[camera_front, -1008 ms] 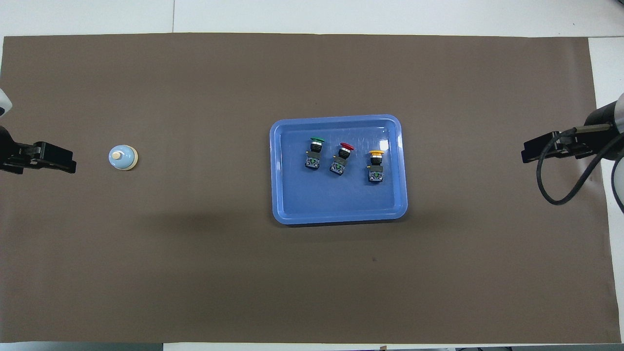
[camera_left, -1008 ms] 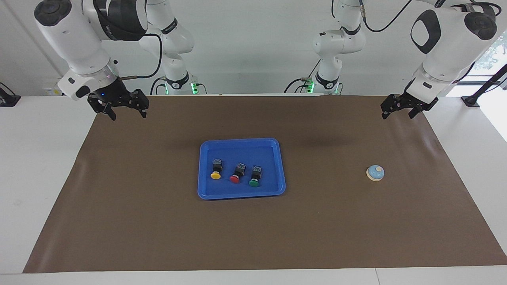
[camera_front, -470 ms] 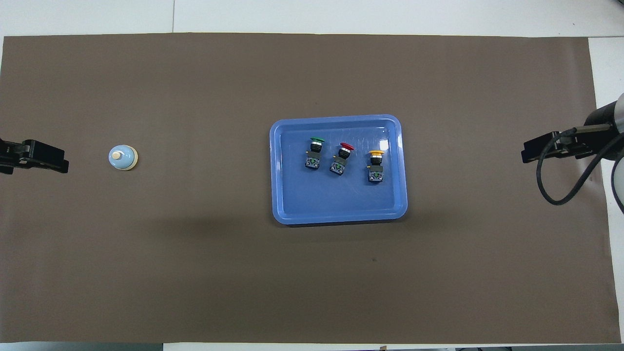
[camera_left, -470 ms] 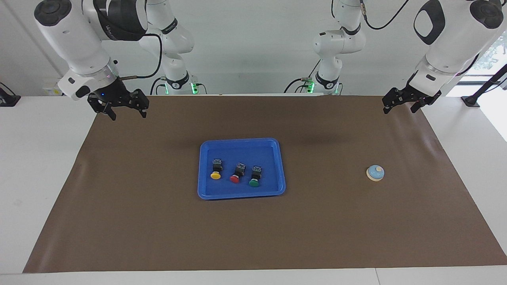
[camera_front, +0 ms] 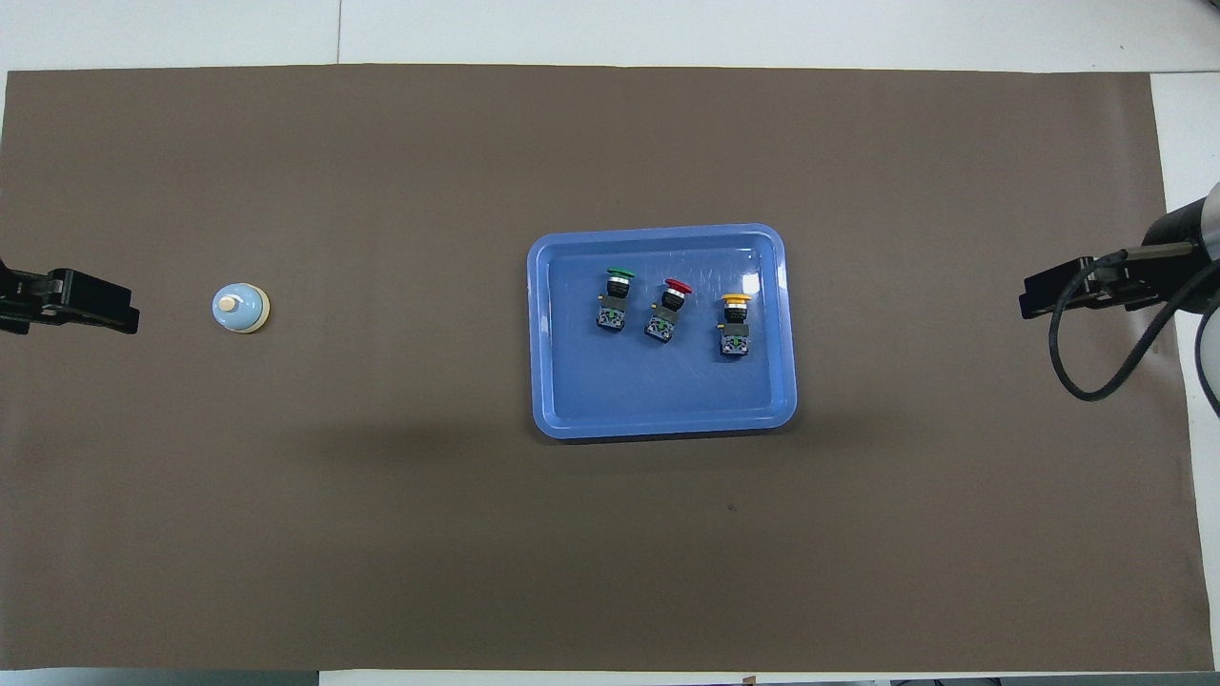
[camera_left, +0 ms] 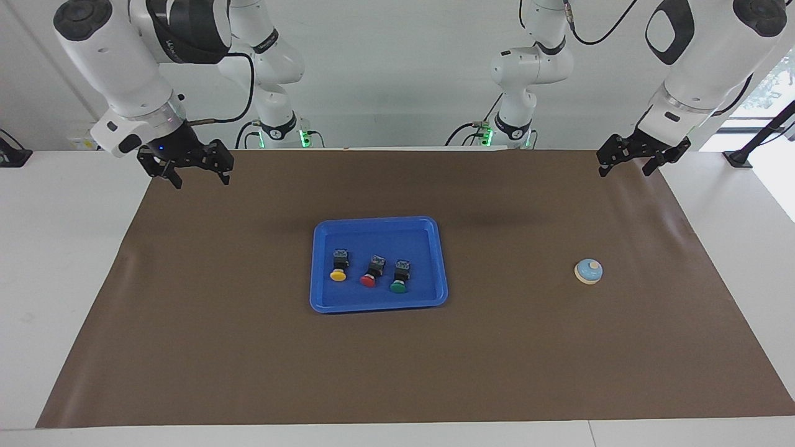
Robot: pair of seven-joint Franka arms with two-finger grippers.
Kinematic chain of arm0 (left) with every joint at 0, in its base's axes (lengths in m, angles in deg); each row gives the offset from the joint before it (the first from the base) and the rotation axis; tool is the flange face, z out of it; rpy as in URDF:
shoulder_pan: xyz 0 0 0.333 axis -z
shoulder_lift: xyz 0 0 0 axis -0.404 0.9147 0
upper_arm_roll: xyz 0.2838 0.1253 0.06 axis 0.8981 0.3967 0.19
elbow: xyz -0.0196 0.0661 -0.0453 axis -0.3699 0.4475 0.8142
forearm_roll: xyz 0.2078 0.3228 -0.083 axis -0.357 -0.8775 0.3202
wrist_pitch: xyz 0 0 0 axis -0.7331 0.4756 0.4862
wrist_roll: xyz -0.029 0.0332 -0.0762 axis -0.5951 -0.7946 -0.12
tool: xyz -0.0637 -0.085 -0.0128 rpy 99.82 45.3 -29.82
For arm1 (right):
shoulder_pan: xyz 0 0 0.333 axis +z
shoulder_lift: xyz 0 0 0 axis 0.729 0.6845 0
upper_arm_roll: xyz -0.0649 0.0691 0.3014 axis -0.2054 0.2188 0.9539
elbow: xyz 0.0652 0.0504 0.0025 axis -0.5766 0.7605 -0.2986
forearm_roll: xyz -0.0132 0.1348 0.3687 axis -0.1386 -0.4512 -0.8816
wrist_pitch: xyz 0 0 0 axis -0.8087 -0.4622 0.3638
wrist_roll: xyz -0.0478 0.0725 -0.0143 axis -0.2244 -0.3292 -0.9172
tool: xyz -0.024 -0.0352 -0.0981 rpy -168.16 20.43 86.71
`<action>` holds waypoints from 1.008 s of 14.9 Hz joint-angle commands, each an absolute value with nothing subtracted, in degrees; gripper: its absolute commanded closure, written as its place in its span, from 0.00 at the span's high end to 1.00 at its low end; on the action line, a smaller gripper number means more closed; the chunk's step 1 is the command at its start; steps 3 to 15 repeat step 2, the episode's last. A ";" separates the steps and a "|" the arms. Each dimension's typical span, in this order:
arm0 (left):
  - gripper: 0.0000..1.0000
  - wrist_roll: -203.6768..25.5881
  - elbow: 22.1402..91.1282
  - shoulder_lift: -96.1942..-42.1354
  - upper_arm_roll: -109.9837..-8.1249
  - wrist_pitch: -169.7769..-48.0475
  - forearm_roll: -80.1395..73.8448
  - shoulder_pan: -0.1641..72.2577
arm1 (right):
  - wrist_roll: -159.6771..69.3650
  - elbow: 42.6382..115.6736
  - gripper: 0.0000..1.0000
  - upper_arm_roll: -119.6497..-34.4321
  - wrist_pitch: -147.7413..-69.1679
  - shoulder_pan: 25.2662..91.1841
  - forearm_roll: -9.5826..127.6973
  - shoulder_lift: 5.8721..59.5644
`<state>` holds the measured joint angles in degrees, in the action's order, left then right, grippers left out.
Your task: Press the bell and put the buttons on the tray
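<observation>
the right gripper (camera_left: 197,176) hangs raised over the mat's edge close to the robots, at the right arm's end; its fingers stand spread apart with nothing between them. the left gripper (camera_left: 627,166) hangs raised over the matching edge at the left arm's end, fingers likewise parted and holding nothing. both arms wait.

the brown mat (camera_front: 381,495) covers most of the table. the tray (camera_front: 661,419) lies flat at its middle. all three buttons lie in the tray, each on its side with its cap pointing to 12 o'clock in the overhead view. the yellow button (camera_front: 735,324) is toward the right arm's end, the red button (camera_front: 667,310) in the middle, the green button (camera_front: 615,298) toward the left arm's end. none touches another.

the bell (camera_front: 240,308) stands upright on the mat, well apart from the tray, at 9 o'clock from it in the overhead view.
</observation>
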<state>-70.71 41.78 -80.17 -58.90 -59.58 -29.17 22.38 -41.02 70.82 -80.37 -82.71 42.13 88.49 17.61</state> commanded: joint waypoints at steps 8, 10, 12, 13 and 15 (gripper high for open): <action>1.00 -71.40 41.30 -80.37 -58.58 -58.77 -29.78 22.86 | -40.85 71.29 1.00 -79.85 -82.09 41.35 87.63 16.94; 1.00 -71.40 41.30 -80.37 -58.58 -58.77 -29.78 22.86 | -40.85 71.29 1.00 -79.85 -82.09 41.35 87.63 16.94; 1.00 -71.40 41.30 -80.37 -58.58 -58.77 -29.78 22.86 | -40.85 71.29 1.00 -79.85 -82.09 41.35 87.63 16.94; 1.00 -71.40 41.30 -80.37 -58.58 -58.77 -29.78 22.86 | -40.85 71.29 1.00 -79.85 -82.09 41.35 87.63 16.94; 1.00 -71.40 41.30 -80.37 -58.58 -58.77 -29.78 22.86 | -40.85 71.29 1.00 -79.85 -82.09 41.35 87.63 16.94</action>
